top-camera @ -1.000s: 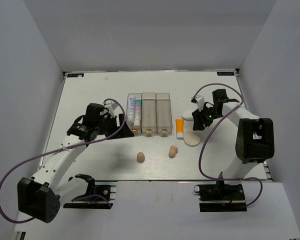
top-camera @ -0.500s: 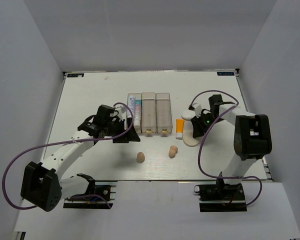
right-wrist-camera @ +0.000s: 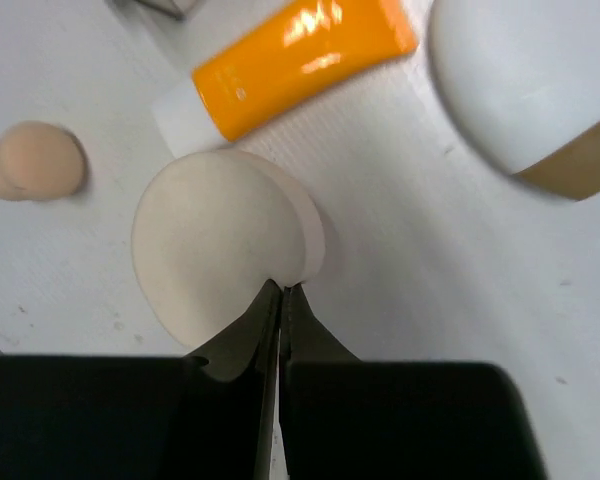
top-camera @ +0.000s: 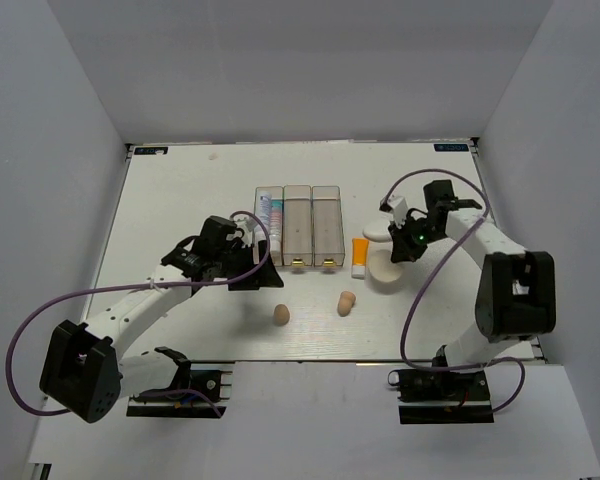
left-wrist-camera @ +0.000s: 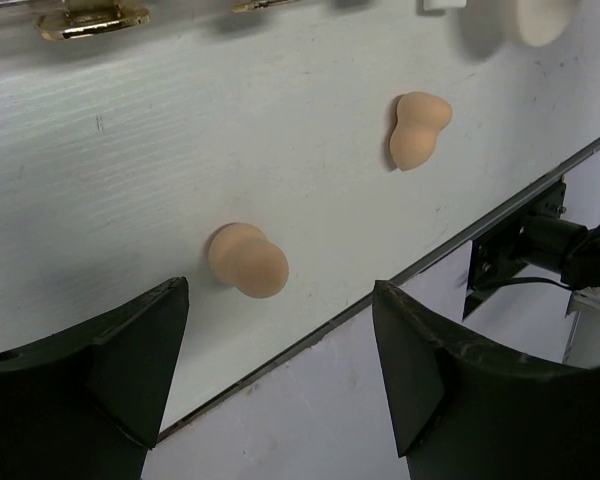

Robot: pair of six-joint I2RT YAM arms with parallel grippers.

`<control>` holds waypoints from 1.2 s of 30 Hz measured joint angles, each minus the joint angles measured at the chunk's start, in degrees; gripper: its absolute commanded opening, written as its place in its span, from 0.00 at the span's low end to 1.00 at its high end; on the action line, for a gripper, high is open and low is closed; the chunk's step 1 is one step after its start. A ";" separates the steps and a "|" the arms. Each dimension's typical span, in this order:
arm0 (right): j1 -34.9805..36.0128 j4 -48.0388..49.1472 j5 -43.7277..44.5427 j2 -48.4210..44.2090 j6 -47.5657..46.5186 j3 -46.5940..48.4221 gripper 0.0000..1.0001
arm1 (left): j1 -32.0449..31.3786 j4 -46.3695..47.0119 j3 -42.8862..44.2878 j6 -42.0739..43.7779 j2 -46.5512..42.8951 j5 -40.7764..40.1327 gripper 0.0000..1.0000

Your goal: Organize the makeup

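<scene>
Left hand [left-wrist-camera: 278,345] nearer the beige sponge [left-wrist-camera: 246,260]

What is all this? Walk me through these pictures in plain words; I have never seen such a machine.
Two robot arms are bolted at the near edge of a table. One picture looks down from above. The other two come from a camera on each wrist.

On the table are three clear bins, the leftmost holding two white tubes. Beside them lie an orange tube, a white-tan oval, a left sponge and a right sponge.

The left gripper is open and aimed at the left sponge. The right gripper is shut on the rim of a round cream puff.
</scene>
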 measured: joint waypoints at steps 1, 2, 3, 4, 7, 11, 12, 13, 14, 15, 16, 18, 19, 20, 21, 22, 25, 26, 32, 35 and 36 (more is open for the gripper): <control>0.00 -0.79 -0.61 -1.99 -0.26 1.01 0.00 | -0.13 0.17 0.00 -0.07 0.00 -0.33 0.84; 0.07 -1.29 -1.33 -3.39 -0.35 2.25 0.00 | -0.31 0.33 0.00 -0.22 0.00 -0.59 0.84; 0.24 -1.77 -2.10 -4.46 -0.22 4.11 0.00 | -0.39 0.48 -0.04 -0.26 0.00 -0.83 0.84; 0.52 -1.73 -2.86 -5.11 0.17 6.16 0.00 | -0.48 0.66 -0.09 -0.39 0.00 -1.05 0.84; 2.40 -0.33 -4.66 -4.87 2.82 11.87 0.00 | -0.74 0.98 -0.44 -0.66 0.00 -1.79 0.84; 7.34 2.14 -5.11 0.26 9.05 19.65 0.00 | -1.05 1.01 -0.79 -0.83 0.00 -2.91 0.84; 8.85 3.10 -4.79 2.25 10.91 21.73 0.00 | -1.09 1.01 -0.79 -0.87 0.00 -3.17 0.84; 10.27 3.61 -4.15 4.44 12.85 24.04 0.00 | -1.11 1.03 -0.79 -0.92 0.00 -3.48 0.84; 11.76 4.31 -3.37 7.02 14.80 26.51 0.00 | -1.11 1.03 -0.81 -1.09 0.00 -3.85 0.84; 12.85 4.92 -2.67 9.01 16.26 28.48 0.00 | -1.14 1.03 -0.87 -1.27 -0.04 -4.15 0.84; 14.32 4.79 -1.60 11.43 17.92 31.08 0.00 | -1.22 1.09 -1.14 -1.53 -0.22 -4.59 0.84; 16.74 4.92 0.52 15.74 20.74 36.06 0.00 | -1.38 1.14 -1.81 -1.92 -0.70 -5.03 0.84; 17.88 5.07 1.53 17.64 21.99 38.32 0.00 | -1.49 1.05 -2.29 -2.16 -1.05 -5.31 0.84; 18.80 5.29 2.56 18.99 22.77 39.91 0.00 | -1.53 1.05 -2.73 -2.27 -1.40 -5.53 0.84; 19.80 5.62 3.78 20.20 23.71 41.11 0.00 | -1.55 0.94 -3.08 -2.51 -1.64 -5.73 0.84; 20.83 5.70 4.90 21.09 24.72 41.90 0.00 | -1.62 0.98 -3.37 -2.73 -1.84 -5.88 0.84; 23.43 5.88 8.39 22.80 27.02 42.71 0.00 | -1.95 0.92 -3.72 -3.21 -2.36 -6.51 0.84; 24.22 5.84 9.64 23.12 27.76 42.71 0.00 | -1.99 0.92 -3.72 -3.30 -2.51 -6.71 0.84; 27.08 5.92 15.93 24.76 31.12 42.71 0.01 | -2.36 0.92 -3.74 -3.87 -2.97 -7.26 0.85; 27.45 5.95 17.90 25.68 32.28 42.71 0.25 | -2.62 0.90 -3.76 -4.11 -2.97 -7.30 0.85; 27.52 5.92 18.27 26.01 32.63 42.71 0.31 | -2.62 0.87 -3.76 -4.13 -2.97 -7.32 0.85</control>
